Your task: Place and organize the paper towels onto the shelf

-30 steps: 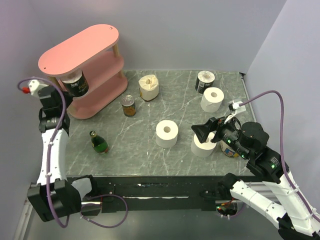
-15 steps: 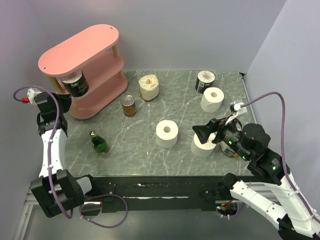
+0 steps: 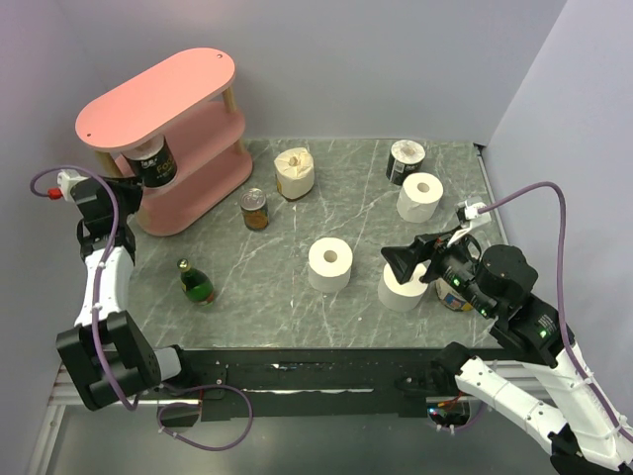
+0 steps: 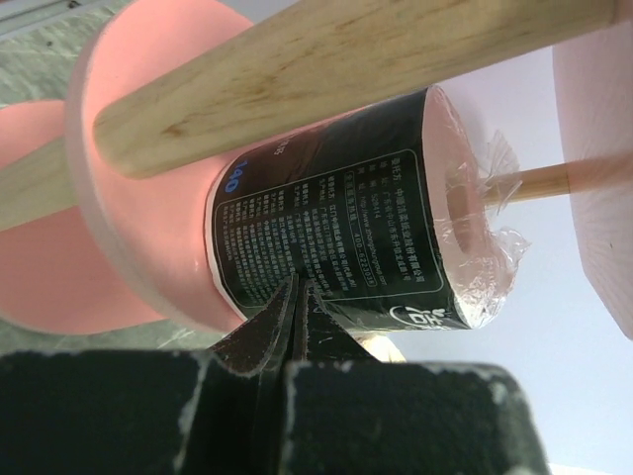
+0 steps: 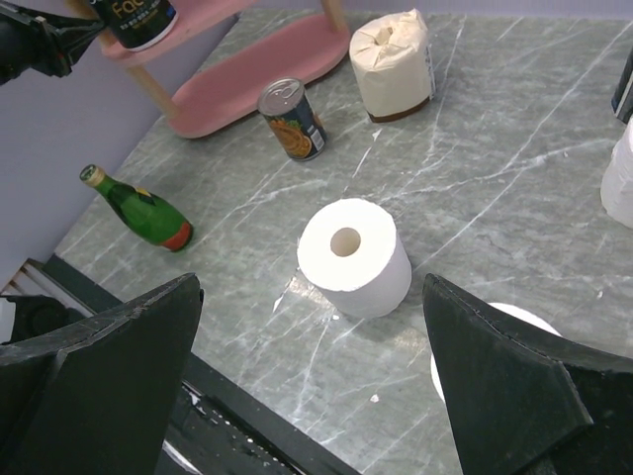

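Left tool [image 4: 297,297], fingers together, has nudged the wrapped roll [image 4: 336,228] deeper onto the shelf [image 3: 158,94]. Right tool [image 3: 401,262] gapes above a bench roll [image 3: 399,293], not yet shelved.

even, soft overhead light, faint shadows, sharp views; near claw edges blur.

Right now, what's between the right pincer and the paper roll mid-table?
Nothing but bare table between the open right pincer and the mid-table roll, as the overhead view shows. A second roll sits just under the pincer.
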{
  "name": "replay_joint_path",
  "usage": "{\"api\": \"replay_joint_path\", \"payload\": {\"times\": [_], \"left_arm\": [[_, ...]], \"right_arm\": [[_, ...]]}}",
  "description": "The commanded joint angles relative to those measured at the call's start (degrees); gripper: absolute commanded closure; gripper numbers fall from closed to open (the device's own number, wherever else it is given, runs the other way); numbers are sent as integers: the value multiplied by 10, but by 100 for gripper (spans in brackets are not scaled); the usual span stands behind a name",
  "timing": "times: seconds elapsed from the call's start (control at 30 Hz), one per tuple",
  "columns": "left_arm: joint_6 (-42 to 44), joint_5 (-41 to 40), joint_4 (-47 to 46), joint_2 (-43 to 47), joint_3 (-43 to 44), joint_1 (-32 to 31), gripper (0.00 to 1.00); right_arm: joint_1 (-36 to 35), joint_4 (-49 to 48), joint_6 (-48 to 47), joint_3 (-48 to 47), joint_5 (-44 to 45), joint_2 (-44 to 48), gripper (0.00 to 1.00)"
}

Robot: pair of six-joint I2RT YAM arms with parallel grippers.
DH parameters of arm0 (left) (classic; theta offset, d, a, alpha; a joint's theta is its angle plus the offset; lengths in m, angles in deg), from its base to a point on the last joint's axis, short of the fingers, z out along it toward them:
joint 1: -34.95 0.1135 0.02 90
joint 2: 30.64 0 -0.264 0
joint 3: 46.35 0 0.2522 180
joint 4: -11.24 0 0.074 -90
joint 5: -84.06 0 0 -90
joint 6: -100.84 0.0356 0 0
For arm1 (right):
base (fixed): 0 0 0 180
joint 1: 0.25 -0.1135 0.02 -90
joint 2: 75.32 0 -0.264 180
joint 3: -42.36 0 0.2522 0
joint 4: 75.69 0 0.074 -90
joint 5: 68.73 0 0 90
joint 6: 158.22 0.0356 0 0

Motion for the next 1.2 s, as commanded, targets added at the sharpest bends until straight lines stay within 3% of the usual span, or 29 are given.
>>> {"api": "replay_joint_path", "payload": {"times": [0.0, 0.67, 0.9, 0.97, 1.0, 1.17], "left_arm": [[-16, 23, -67, -20, 14, 0, 99], [0, -32, -94, -88, 58, -58, 99], [16, -46, -20, -21, 36, -59, 99], [26, -43, 10, 15, 34, -59, 91], [30, -34, 44, 27, 29, -59, 73], [74, -11, 141, 117, 7, -69, 31]], "right_arm": [[3, -30, -12, -11, 4, -1, 0], [2, -41, -15, -18, 3, -23, 1], [2, -52, -5, -22, 17, -35, 0], [3, -59, -1, -22, 23, -42, 1], [2, -59, 3, -32, 26, -56, 1], [4, -60, -9, -65, 99, -112, 1]]}}
